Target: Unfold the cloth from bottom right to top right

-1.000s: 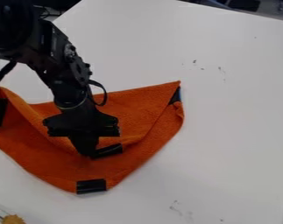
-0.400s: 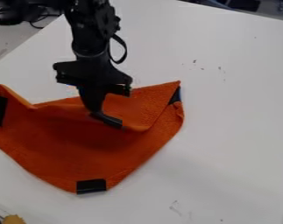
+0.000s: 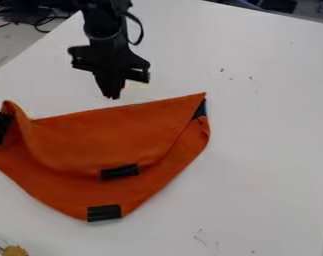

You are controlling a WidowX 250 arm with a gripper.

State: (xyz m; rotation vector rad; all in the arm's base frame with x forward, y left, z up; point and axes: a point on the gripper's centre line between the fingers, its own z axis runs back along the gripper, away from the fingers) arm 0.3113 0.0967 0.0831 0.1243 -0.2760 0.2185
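Pincer (image 3: pixel 111 96) tips are seen together, gripping nothing, beyond the far edge of the orange cloth (image 3: pixel 117 135), laid at left on the table (image 3: pixel 264 135). Its flap is folded toward the near side; the unfolding, apparently, is left to be done.

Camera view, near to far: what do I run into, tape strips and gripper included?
Yellow-brown piece → black strip on the near edge of the orange cloth → middle black strip → left-corner black strip → gripper.
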